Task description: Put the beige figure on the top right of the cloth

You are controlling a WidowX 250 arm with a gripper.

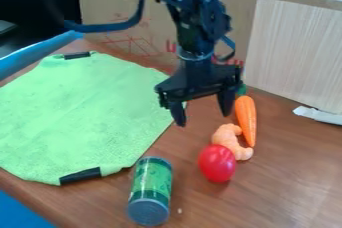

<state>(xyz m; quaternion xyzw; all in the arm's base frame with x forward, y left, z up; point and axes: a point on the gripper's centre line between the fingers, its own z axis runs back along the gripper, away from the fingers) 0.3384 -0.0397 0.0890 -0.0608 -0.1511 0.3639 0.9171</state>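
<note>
My gripper (203, 117) hangs open above the table, just right of the cloth's right corner, with nothing between its fingers. The beige figure (228, 139), a peach-orange curved piece, lies on the wood to the lower right of the gripper, apart from it. It sits between the carrot and a red tomato-like object, close against both. The bright green cloth (80, 112) is spread flat over the left side of the table, with black tape on its upper and lower edges.
An orange carrot (246, 119) lies right of the figure, and a red round object (217, 163) in front of it. A green can (150, 191) lies near the cloth's lower edge. Cardboard (143, 37) and a pale board (294, 57) stand along the back.
</note>
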